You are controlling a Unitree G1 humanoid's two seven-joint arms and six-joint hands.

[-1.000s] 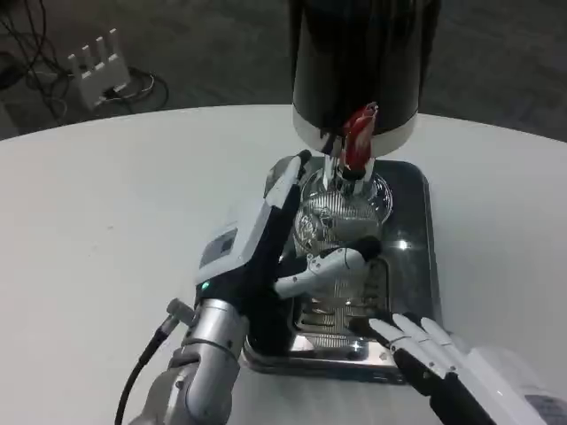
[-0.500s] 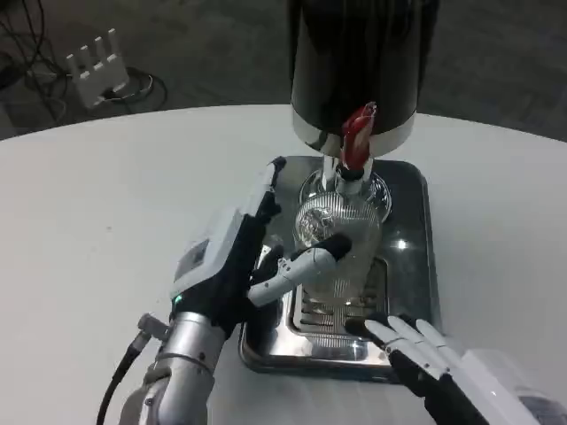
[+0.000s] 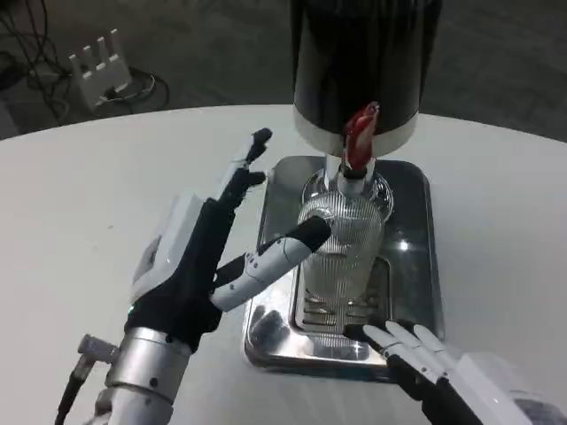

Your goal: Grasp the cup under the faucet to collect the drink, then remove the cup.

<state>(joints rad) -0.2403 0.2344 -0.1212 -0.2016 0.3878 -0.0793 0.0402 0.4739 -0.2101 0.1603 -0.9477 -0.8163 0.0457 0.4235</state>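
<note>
1. Spreading across the whole lower picture, one round white table (image 3: pixel 80 221) carries everything; its left half lies bare, giving wide room there, and its curved far edge runs behind the dispenser.
2. One tall black cylindrical drink dispenser (image 3: pixel 365 62) with a silver base band stands at the tray's far edge; no writing is readable on it.
3. One shiny rectangular steel drip tray (image 3: pixel 416 221) lies under it.
4. One left hand (image 3: pixel 199 257) is spread wide beside the tray's left rim, holding nothing; one finger's tip reaches the cup.
5. One right hand (image 3: pixel 425 359) rests at the tray's near edge, fingers loosely apart, empty.
6. One clear ribbed glass cup (image 3: pixel 341 248) stands upright on the tray's grate, beneath the faucet.
7. One red-handled faucet (image 3: pixel 359 142) hangs just above the cup.
</note>
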